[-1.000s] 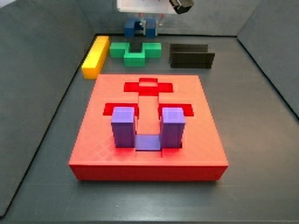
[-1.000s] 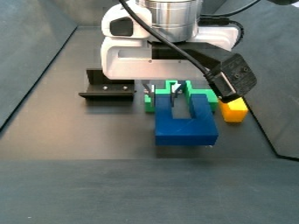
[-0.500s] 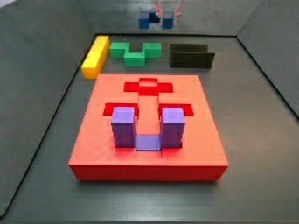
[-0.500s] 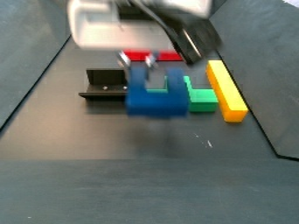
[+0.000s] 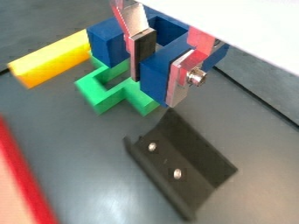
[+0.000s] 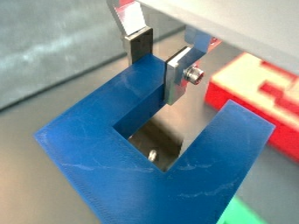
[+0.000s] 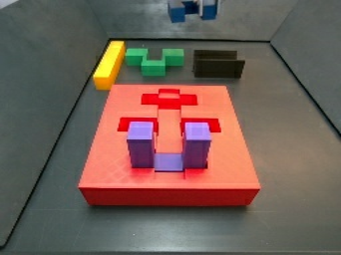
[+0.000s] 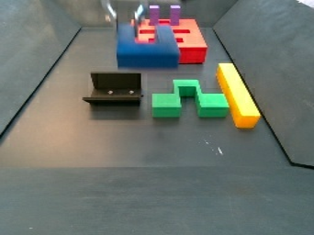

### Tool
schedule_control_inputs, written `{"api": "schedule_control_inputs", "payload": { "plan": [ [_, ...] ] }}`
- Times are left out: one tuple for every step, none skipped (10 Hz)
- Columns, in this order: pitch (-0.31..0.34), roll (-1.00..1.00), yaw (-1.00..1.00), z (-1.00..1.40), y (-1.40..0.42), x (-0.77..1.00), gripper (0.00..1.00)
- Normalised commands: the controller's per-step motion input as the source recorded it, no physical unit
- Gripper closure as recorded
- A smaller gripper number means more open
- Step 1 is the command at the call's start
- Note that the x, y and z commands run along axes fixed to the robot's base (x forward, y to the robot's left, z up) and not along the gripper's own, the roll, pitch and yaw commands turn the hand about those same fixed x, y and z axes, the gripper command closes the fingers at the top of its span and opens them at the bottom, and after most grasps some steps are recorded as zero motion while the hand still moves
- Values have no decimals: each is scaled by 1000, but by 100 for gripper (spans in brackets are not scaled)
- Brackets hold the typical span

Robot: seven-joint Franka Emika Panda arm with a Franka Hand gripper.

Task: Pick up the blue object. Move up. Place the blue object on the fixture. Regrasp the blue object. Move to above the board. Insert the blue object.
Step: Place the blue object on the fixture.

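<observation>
My gripper (image 5: 162, 63) is shut on one wall of the blue object (image 5: 107, 39), a dark-blue U-shaped block, and holds it high above the floor. In both side views the blue object (image 7: 177, 13) (image 8: 147, 50) hangs near the upper edge, with the gripper (image 8: 138, 20) mostly cut off. In a wrist view the blue object (image 6: 140, 153) fills the frame under the fingers (image 6: 177, 77). The fixture (image 5: 187, 162) (image 8: 114, 89) (image 7: 218, 64) stands empty on the floor below. The red board (image 7: 167, 184) (image 8: 190, 46) (image 6: 251, 83) carries a purple U-shaped block (image 7: 167, 144).
A green notched block (image 8: 188, 99) (image 7: 160, 60) (image 5: 111, 87) lies beside the fixture. A yellow bar (image 8: 237, 92) (image 7: 110, 63) (image 5: 52, 57) lies beyond the green block. Dark walls bound the floor on all sides.
The gripper has risen further above the floor with the blue object in it, and now sits near the top of both side views.
</observation>
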Motion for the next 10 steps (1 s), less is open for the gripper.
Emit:
{"api": "schedule_control_inputs", "payload": {
  "plan": [
    [0, 0, 314, 297, -457, 3, 100],
    [0, 14, 194, 114, -354, 166, 100],
    [0, 91, -320, 0, -169, 437, 100],
    [-94, -563, -649, 0, 0, 440, 100],
    [-246, -840, -626, 0, 0, 317, 100],
    [-269, -877, -606, 0, 0, 326, 100],
    [-329, -1000, -511, 0, 11, 383, 100],
    [-191, -1000, -349, 0, 97, 514, 100],
    [-20, -983, -243, -89, 151, 523, 100],
    [123, -820, -6, -223, 71, 629, 100]
  ]
}}
